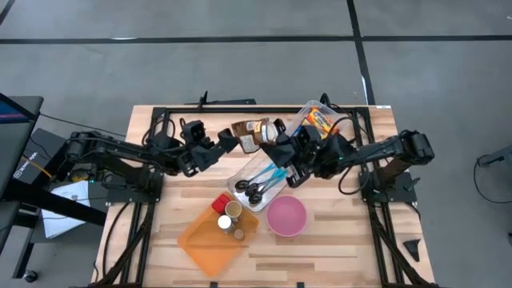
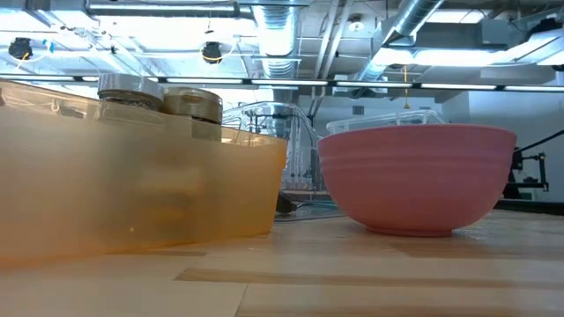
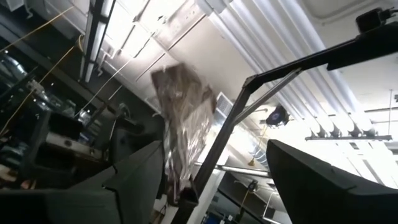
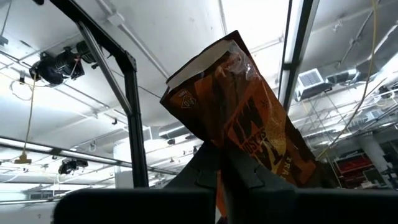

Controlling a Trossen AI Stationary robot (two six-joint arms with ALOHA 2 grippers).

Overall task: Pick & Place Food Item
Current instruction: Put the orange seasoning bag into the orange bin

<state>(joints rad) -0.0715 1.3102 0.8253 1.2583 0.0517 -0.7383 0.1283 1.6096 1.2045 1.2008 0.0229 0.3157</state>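
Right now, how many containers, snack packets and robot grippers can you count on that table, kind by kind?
Containers: 4, namely orange bin, pink bowl, clear utensil tray, clear tub
Snack packets: 2, namely brown packet, orange packet
Grippers: 2, namely left gripper, right gripper
Total: 8

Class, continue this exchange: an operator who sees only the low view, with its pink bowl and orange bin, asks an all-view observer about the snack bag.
Operator: No arms here. Where's the snack bag?
Observer: The right gripper is shut on the snack bag, near the table's rear.
Operator: And the left gripper?
Observer: The left gripper is open, with the bag beside one finger.
Operator: What's behind the pink bowl?
Observer: A clear tray holding utensils.
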